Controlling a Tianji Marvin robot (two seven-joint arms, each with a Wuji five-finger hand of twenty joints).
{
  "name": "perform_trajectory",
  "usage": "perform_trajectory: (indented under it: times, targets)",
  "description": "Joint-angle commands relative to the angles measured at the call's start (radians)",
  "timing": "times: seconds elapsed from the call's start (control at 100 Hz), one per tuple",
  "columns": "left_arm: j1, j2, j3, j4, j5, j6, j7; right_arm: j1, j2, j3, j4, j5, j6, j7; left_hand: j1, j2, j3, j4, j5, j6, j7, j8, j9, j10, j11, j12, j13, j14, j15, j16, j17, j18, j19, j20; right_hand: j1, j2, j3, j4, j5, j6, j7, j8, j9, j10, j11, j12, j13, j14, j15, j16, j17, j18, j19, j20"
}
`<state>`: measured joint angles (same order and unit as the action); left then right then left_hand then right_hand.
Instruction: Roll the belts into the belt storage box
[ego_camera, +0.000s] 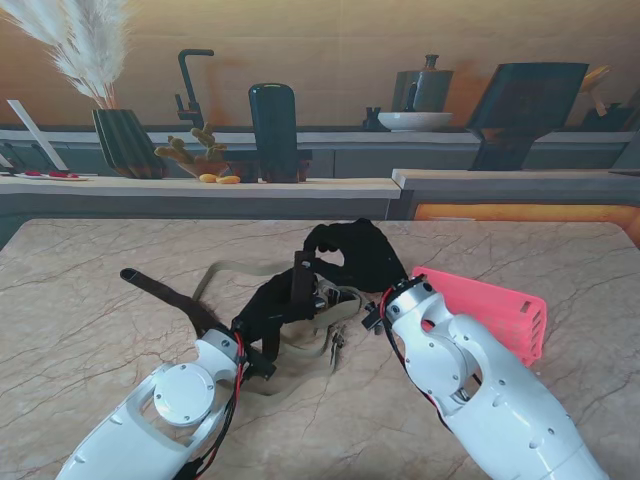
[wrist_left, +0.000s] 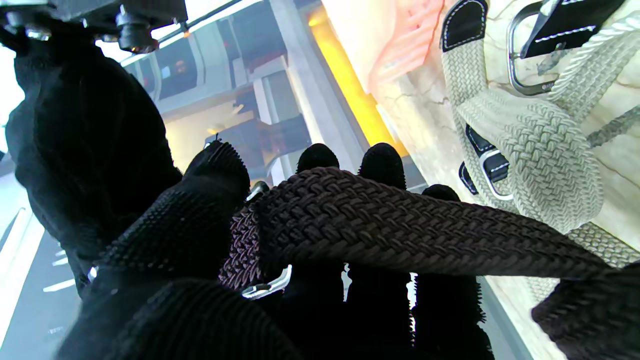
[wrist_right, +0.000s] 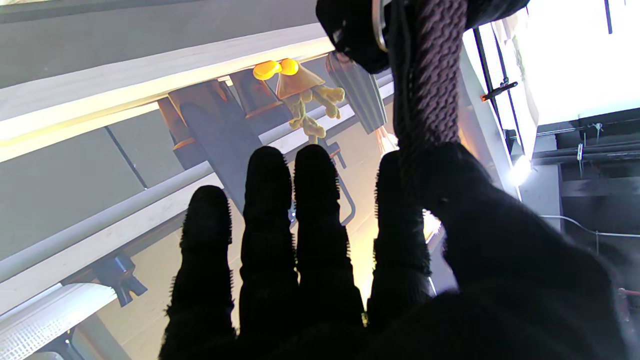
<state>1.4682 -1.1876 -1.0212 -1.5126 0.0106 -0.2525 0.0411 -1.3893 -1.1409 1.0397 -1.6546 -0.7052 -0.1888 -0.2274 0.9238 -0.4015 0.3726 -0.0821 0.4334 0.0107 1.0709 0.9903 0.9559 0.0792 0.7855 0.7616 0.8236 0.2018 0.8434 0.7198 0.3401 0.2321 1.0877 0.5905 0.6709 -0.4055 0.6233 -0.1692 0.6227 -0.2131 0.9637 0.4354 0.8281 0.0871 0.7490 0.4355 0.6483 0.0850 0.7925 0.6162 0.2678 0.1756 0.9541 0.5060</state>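
Stand view first: the marbled bench (ego_camera: 90, 330) is seen carrying everything, with the pink belt storage box (ego_camera: 500, 312) lying on the robot's right, partly hidden behind the right forearm. No belt is seen inside the part of it that shows. Between the arms a beige woven belt (ego_camera: 225, 272) is sprawled in loose loops, and a dark woven belt (ego_camera: 160, 290) is trailed from the left toward the middle, where both gloved hands are raised together.

The left robot hand (wrist_left: 210, 240) is closed on the dark woven belt, with the strap laid across its fingers (wrist_left: 382, 160) and the buckle (wrist_left: 267, 286) tucked against the palm. The right robot hand (wrist_right: 310, 250) is shown with its four fingers curved and side by side; the same strap is pressed between thumb and forefinger, a light pinch as far as can be judged.

Several faults can be foreseen. No roll is yet formed, so the strap could be pulled from the thin right-hand pinch if tension is added. The free tail lies close to the beige belt's loops and metal ring (wrist_left: 525, 55); were the coil wound quickly, that belt could be snagged and dragged. A loosely wound coil would probably spring open before the box is reached.
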Motion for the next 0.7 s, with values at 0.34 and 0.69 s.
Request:
perform_trajectory:
  times: [0.34,0.69]
  targets:
    - [0.0,-0.01,0.008,0.007,-0.005,0.014,0.019,-0.036,-0.009,0.028,-0.025,0.001,0.008,-0.035,0.063,0.162,-0.062,0.018,-0.013,0.046,-0.354,-0.372,0.015,-0.036,0.068,0.043,0.032,0.018,0.038,0.053,-0.002,0.002,0.049,0.039,0.061,0.074,0.083,0.027,0.058,-0.164,0.056,0.041,0.002,-0.025,-0.012,0.016,0.015,-0.03,-0.015,-0.003,-0.01,0.008,-0.025,0.006]
    - [-0.008,-0.006,0.016,0.027,-0.005,-0.024,0.005,-0.026,-0.016,0.004,-0.006,0.046,0.015,-0.029,-0.232,-0.006,0.168,0.034,-0.085,0.001,-0.626,-0.508,-0.393,0.038,-0.477,-0.342,-0.316,-0.024,-0.448,-0.169,-0.181,0.005,-0.274,-0.029,0.057,0.08,0.075,0.027,0.052,-0.182,0.055,0.043,-0.015,-0.011,-0.021,0.013,0.008,-0.029,-0.022,-0.005,-0.012,0.007,-0.032,0.008]
